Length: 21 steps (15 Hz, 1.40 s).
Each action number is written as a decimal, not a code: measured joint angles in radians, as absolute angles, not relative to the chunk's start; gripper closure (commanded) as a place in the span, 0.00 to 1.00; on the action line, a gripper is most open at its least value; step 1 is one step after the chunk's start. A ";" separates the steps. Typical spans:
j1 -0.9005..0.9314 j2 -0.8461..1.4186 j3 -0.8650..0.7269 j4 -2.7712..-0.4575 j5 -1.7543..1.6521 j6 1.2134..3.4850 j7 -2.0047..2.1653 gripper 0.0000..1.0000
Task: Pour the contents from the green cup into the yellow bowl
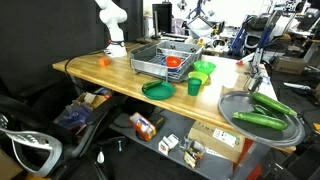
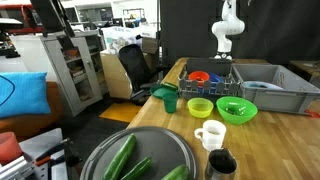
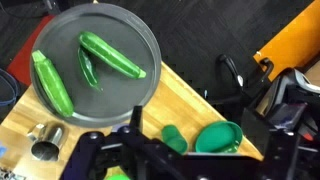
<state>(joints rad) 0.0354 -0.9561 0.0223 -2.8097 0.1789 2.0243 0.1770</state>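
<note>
A lab room crowded with desks and chairs holds a long wooden table (image 1: 100,68). The white robot arm (image 1: 112,22) stands folded upright at the table's far end. In the wrist view the dark claw (image 3: 165,160) fills the bottom edge and looks down on the tabletop. Its fingers are wide open. Ahead of the claw and off to its left lies a round grey metal tray (image 3: 70,25) carrying three green cucumbers (image 3: 110,55). One small metal cup stands nearer the claw on that same side. Just ahead of the claw's middle stands the small dark green plastic cup (image 3: 175,138), upright on the wood. A flat green plate (image 3: 218,135) lies just beside it to the right. In an exterior view the shallow yellow-lime plastic bowl (image 2: 200,107) sits near the cup, between it and a brighter green bowl (image 2: 237,110), well apart from the claw.
</note>
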 measured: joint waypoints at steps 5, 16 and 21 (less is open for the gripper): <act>0.035 -0.930 0.027 -2.811 0.179 2.019 0.175 0.00; 0.036 -0.520 0.033 -2.702 0.174 2.225 0.061 0.00; 0.034 -0.257 -0.041 -2.511 0.180 2.223 -0.041 0.00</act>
